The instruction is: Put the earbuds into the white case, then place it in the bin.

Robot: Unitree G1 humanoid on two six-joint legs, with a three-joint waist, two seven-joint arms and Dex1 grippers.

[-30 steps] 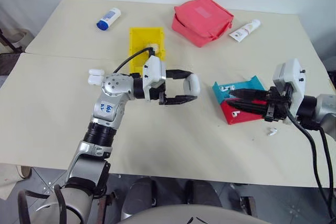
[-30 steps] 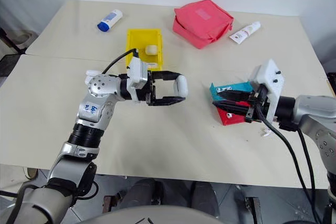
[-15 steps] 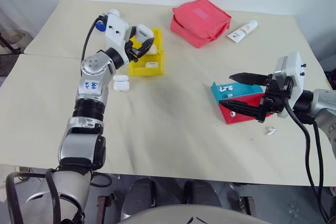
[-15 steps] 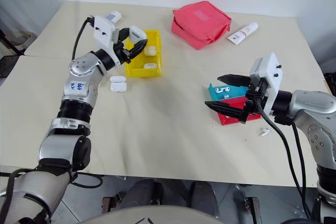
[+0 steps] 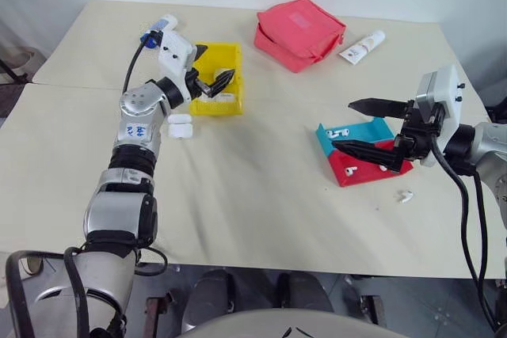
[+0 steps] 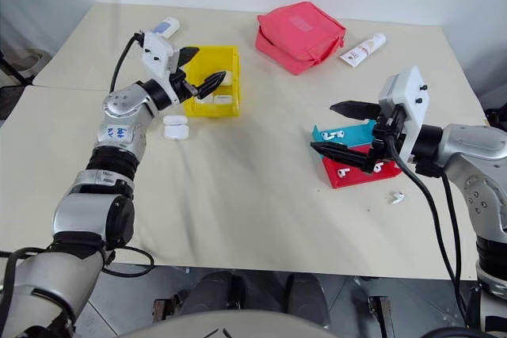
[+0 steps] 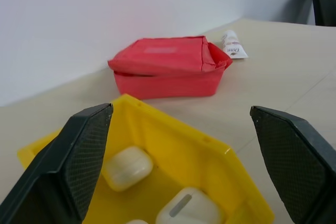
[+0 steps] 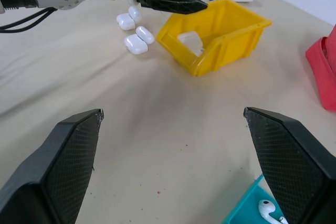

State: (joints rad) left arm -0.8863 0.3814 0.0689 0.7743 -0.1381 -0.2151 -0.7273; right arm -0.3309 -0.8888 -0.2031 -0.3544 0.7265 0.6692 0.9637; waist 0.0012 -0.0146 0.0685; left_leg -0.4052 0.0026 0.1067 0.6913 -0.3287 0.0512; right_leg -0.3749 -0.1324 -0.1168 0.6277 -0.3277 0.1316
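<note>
Left eye view: left pincer [image 5: 212, 82] has let go over the bin [image 5: 215, 60].
Its jaws, shut on a white case a second ago, now gape empty; three cases [image 7: 126, 167] lie in the bin, two with long axes crosswise. Right pincer [image 5: 363, 127], widened, holds nothing above the trays [image 5: 356, 148].

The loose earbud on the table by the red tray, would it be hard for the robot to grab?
Probably. The earbud looks tiny next to the right claw, so it could slip out. It seems smooth and rounded, so a nudge might make it skid or roll on the table. Likely very light.
</note>
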